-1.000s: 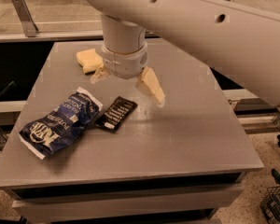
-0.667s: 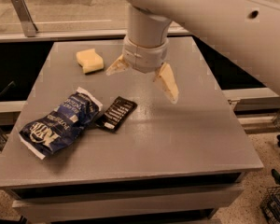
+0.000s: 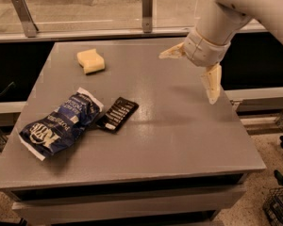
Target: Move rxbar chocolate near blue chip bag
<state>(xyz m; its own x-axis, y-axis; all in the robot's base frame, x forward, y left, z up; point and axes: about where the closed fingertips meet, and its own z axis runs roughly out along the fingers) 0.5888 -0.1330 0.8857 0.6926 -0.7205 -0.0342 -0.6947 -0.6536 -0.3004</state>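
Observation:
The rxbar chocolate (image 3: 116, 114), a small flat black wrapper with white text lines, lies on the grey table (image 3: 179, 126) left of the middle. Its left end touches the blue chip bag (image 3: 61, 124), a large crinkled dark blue bag with white lettering, lying at the front left. My gripper (image 3: 192, 74) hangs above the table's right rear part, well away from both and to their right. Its two pale fingers (image 3: 212, 83) are spread wide apart and hold nothing.
A pale yellow sponge (image 3: 90, 61) lies at the table's back left. A metal rail with posts (image 3: 147, 6) runs behind the table. The table's right edge is just below the gripper; a wire basket (image 3: 278, 206) stands on the floor at the lower right.
The arm has moved right and back, away from the bar, from above the table's middle to its right rear. The bar, bag and sponge have not moved.

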